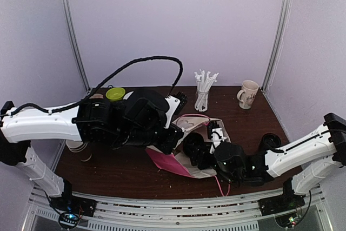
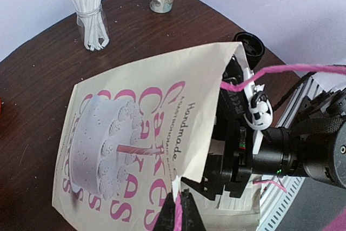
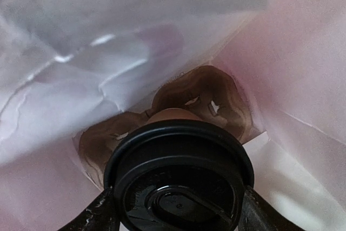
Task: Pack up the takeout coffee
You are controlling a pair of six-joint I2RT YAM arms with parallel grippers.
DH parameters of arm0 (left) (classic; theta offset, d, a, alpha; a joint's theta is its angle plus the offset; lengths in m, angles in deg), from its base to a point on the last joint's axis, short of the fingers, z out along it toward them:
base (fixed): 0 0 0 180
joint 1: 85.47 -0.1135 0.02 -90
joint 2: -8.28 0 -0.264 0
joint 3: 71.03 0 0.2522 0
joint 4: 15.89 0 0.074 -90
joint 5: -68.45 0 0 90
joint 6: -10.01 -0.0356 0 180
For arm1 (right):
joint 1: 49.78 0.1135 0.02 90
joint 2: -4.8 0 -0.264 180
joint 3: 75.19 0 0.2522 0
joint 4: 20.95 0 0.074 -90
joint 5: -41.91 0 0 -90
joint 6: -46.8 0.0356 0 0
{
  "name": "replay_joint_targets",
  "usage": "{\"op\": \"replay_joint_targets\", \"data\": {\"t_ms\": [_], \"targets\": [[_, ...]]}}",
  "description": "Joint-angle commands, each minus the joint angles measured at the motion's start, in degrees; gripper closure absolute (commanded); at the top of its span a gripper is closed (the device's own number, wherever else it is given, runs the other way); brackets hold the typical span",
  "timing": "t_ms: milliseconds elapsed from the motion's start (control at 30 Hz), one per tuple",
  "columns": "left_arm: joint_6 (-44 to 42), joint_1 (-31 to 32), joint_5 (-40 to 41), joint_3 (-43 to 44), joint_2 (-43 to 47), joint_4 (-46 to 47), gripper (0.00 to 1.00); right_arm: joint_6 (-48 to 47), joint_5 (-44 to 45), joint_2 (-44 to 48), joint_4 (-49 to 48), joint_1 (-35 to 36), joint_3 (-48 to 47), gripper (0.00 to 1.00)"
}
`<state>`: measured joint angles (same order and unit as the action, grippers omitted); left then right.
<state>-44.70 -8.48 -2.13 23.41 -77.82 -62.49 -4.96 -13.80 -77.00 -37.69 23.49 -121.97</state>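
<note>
- top view: the bag point(image 1: 165, 162) lies on its side. the left arm point(image 1: 43, 124) stretches low across to the bag's upper edge. the right arm point(image 1: 303, 150) lies almost flat, its wrist buried in the bag's mouth. the coffee's black lid shows in the bag's mouth here.
- left wrist view: the left gripper point(image 2: 178, 209) is pinched together on the pink handle point(image 2: 178, 221) at the bag's near edge. we judge this pull props the mouth open, so we would hold it taut and high, off the lid.
- right wrist view: the right gripper point(image 3: 178, 215) is clamped on the takeout coffee point(image 3: 178, 177), 1 finger on each side of the lid. the cup is well inside the bag. a brown shape lies deeper in; we cannot tell what it is. we would push straight in and let go only once the cup is supported.
</note>
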Motion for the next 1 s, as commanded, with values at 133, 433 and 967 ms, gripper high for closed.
{"op": "replay_joint_targets", "data": {"t_ms": [133, 433, 967], "targets": [[0.58, 0.17, 0.41, 0.97, 1.99, 7.30, 1.00, -0.43, -3.12, -0.33, -0.98, 0.54, 1.33, 0.45], [0.22, 0.18, -2.10, 0.87, 1.38, 8.70, 1.00, -0.91, 0.24, -4.10, -1.89, 0.64, -0.27, 0.45], [1.62, 0.18, -3.48, -3.13, 3.57, 9.52, 1.00, 5.73, 11.16, -1.64, -5.63, -0.25, 0.55, 0.46]]}}
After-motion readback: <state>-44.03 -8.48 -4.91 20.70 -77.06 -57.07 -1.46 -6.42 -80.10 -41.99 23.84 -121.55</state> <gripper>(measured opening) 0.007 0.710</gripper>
